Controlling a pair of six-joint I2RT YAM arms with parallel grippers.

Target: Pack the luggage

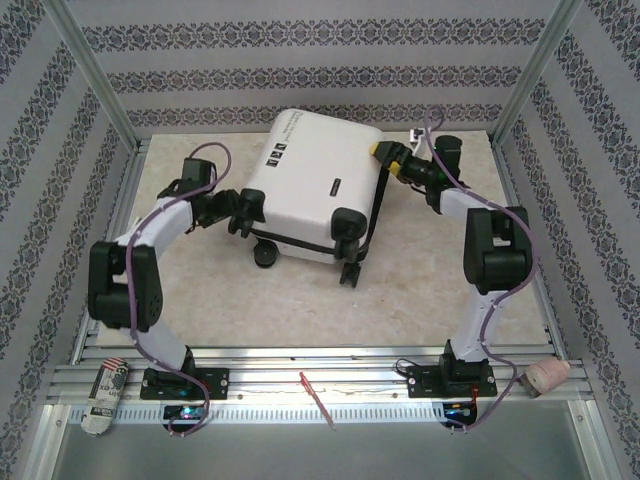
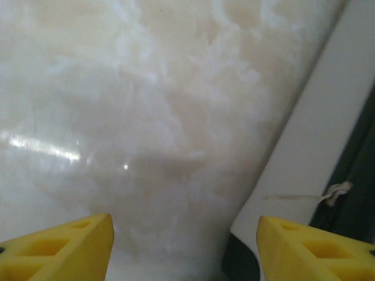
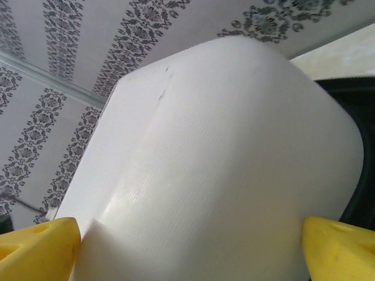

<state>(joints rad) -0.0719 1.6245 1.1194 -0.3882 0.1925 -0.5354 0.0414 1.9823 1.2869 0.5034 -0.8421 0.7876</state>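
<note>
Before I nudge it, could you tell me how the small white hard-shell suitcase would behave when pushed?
The white hard-shell suitcase probably stays stiff, as its shell looks rigid. Lying on its broad side, black wheels turned sideways, it likely slides rather than rolls.

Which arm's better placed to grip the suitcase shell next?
Right, probably. The right gripper, open, straddles a white corner of the luggage; the left gripper hangs open over the table, with the shell's edge off to one side.
</note>
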